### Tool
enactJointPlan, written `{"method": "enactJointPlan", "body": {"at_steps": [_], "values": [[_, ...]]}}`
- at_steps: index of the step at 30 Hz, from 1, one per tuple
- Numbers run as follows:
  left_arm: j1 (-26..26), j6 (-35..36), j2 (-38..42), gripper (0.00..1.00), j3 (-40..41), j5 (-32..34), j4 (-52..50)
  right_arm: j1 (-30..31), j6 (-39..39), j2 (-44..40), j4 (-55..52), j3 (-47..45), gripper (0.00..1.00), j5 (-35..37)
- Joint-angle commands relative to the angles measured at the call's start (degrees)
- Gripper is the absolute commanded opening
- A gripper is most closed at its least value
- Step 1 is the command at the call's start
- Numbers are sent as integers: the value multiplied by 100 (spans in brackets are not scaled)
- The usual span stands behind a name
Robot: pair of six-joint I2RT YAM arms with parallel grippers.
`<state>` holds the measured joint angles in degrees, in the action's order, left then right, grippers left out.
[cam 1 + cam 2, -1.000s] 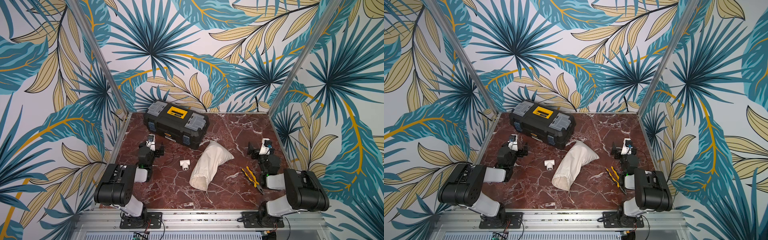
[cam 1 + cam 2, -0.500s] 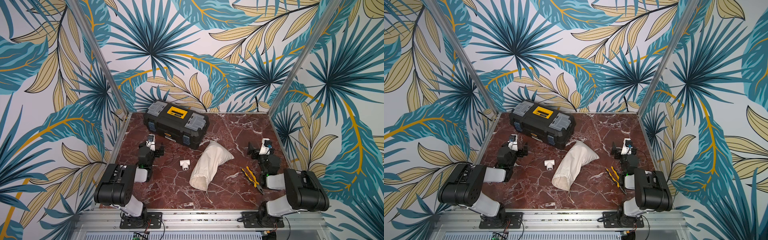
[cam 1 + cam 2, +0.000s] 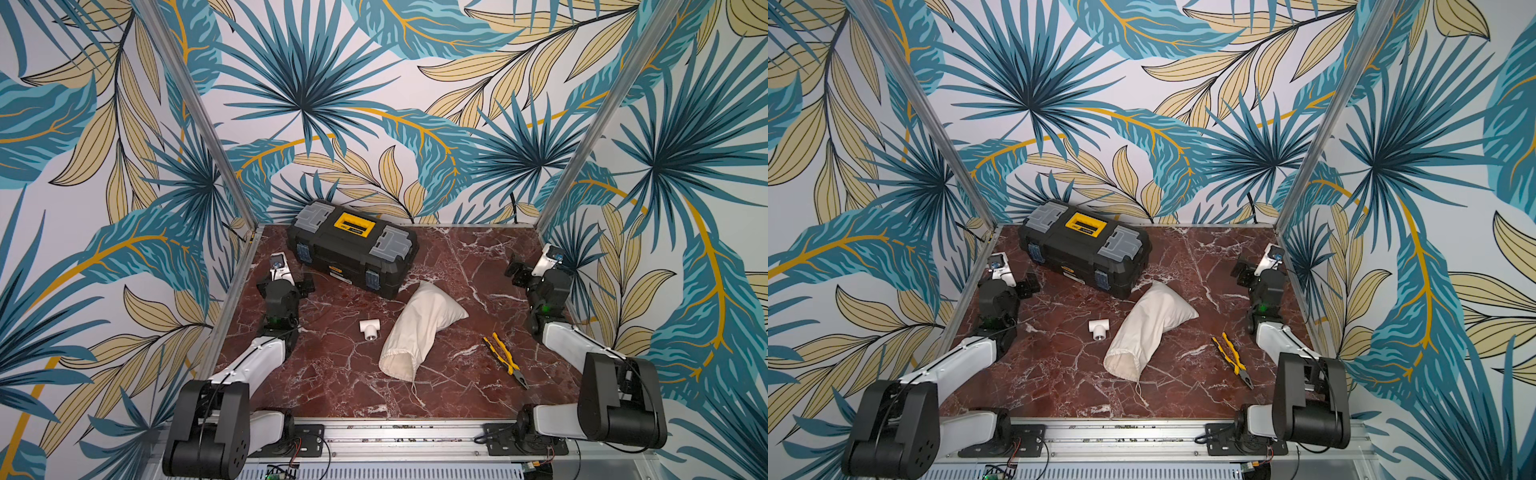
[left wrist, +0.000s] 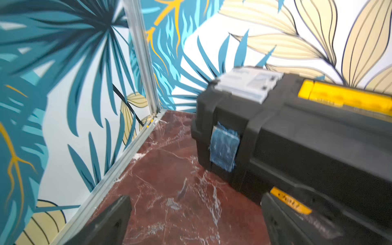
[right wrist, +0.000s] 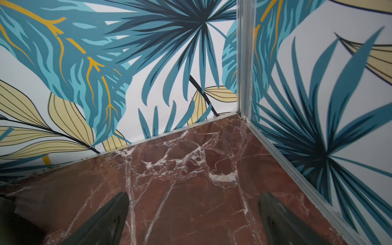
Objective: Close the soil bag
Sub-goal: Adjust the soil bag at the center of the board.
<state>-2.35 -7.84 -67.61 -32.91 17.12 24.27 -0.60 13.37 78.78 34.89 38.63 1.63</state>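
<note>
Both gaping wide, empty: left claw (image 4: pixel 195 197), right claw (image 5: pixel 193 194); soil bag (image 3: pixel 419 328) untouched.

Both top views sit high over the 6 o'clock edge, far back, tilted down toward 12, sharing the whole table (image 3: pixel 332 374), both arms and three walls. Left wrist cam is low and close, looking past the left gripper (image 4: pixel 195 198) toward 11 at the toolbox (image 4: pixel 307 137) end, which both top views also show. Right wrist cam looks past the right gripper (image 5: pixel 193 194) into the 1 o'clock corner.

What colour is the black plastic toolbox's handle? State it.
Yellow handle, clearest in a top view.
</note>
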Motion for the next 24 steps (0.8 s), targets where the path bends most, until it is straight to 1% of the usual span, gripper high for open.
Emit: {"method": "enactJointPlan", "body": {"at_steps": [1, 3, 6, 7, 9, 12, 17, 18, 19, 22, 24], "values": [[19, -857, 507, 100, -732, -263, -2373, 20, 428, -217, -1721, 196, 99, -1210], [-34, -1001, 802, 100, -945, -697, -2952, 141, 393, -461, -1987, 278, 99, -1537], [-320, -1064, 1291, 100, -924, -1047, -3511, 494, 248, -760, -2715, 570, 99, -1680], [-445, -1089, 1459, 100, -891, -1060, -3678, 657, 168, -805, -2947, 667, 99, -1674], [-740, -1156, 1743, 100, -831, -1364, -3967, 1088, 70, -930, -3372, 848, 99, -1543], [-1229, -1288, 2113, 100, -732, -1426, -4581, 1754, -16, -1158, -3928, 926, 99, -1159], [-2292, -1429, 2558, 100, -511, -1182, -5152, 2769, 234, -1639, -4489, 707, 99, -816], [-2486, -1496, 2609, 100, -455, -1133, -5183, 2963, 311, -1747, -4586, 664, 99, -693], [-2812, -1545, 2645, 100, -363, -1048, -5135, 3233, 425, -1927, -4694, 601, 99, -463], [-3522, -1532, 2527, 100, -274, -582, -5063, 3789, 652, -2194, -4862, 432, 99, -88], [-4133, -1498, 2376, 100, -302, -213, -5094, 4155, 822, -2289, -4914, 313, 99, 51]]}}
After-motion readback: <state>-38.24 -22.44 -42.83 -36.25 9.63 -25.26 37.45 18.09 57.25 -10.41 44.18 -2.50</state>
